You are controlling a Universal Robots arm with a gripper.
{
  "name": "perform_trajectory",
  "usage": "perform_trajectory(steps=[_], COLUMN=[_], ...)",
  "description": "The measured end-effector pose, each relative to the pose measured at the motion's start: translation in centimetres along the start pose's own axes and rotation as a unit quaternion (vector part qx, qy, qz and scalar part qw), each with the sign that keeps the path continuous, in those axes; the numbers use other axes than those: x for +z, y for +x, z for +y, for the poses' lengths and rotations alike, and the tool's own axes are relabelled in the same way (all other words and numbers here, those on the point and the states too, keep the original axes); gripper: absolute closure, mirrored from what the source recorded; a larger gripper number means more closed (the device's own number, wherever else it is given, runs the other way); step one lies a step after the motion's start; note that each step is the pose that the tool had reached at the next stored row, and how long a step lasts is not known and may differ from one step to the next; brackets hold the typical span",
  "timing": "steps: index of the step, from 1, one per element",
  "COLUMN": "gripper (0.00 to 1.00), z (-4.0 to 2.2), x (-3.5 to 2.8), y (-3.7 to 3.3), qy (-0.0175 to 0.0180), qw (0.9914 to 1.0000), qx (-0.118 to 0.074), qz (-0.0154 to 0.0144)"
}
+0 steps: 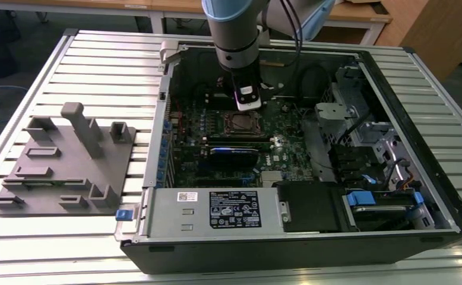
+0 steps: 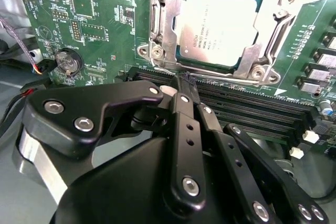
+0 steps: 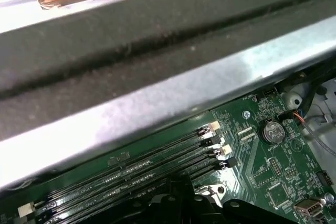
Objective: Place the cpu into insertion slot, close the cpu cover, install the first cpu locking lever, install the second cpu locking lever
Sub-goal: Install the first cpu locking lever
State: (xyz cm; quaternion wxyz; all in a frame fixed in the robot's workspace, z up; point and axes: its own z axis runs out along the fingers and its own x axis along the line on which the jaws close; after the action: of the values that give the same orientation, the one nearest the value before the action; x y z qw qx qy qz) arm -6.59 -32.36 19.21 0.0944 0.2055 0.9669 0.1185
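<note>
The cpu point(image 2: 218, 24), a square chip with a dull grey top, lies flat in the insertion slot point(image 1: 243, 123) on the green board. The silvery cpu cover point(image 2: 168, 30) lies down around it, and the chip shows through its window. My gripper point(image 2: 184, 82) hangs just beside the socket's edge, over the nearest memory slot, with its black fingers point(image 2: 181, 114) pressed together and nothing between them. In the exterior view the gripper point(image 1: 249, 108) points down into the open computer case, just behind the socket. I cannot tell how the locking levers stand.
Long black memory slots point(image 2: 252, 108) run beside the socket. A coin battery point(image 2: 68, 61) sits on the board. The case wall point(image 3: 157, 77) is close by. A blue-edged card point(image 1: 233, 155), the power supply point(image 1: 215, 208) and drive bays point(image 1: 373, 202) fill the case. A grey fixture plate point(image 1: 65, 160) lies outside it.
</note>
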Motion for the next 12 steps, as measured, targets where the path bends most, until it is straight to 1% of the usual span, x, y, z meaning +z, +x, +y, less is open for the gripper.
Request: perform_trajectory(steps=[3, 5, 7, 10, 12], gripper=[0.89, 0.89, 0.89, 0.89, 0.89], z=[0.01, 0.04, 0.08, 0.12, 0.24], x=[0.00, -0.10, -0.25, -0.26, -0.23], y=[0.01, -0.01, -0.03, -0.01, 0.04], qy=[0.0000, 0.0003, 0.0007, 0.0022, 0.0023], qw=[1.00000, 1.00000, 1.00000, 1.00000, 1.00000], qx=[0.000, 0.000, 0.000, 0.000, 0.001], qz=[-0.0001, -0.0002, -0.0004, -0.0012, -0.0014])
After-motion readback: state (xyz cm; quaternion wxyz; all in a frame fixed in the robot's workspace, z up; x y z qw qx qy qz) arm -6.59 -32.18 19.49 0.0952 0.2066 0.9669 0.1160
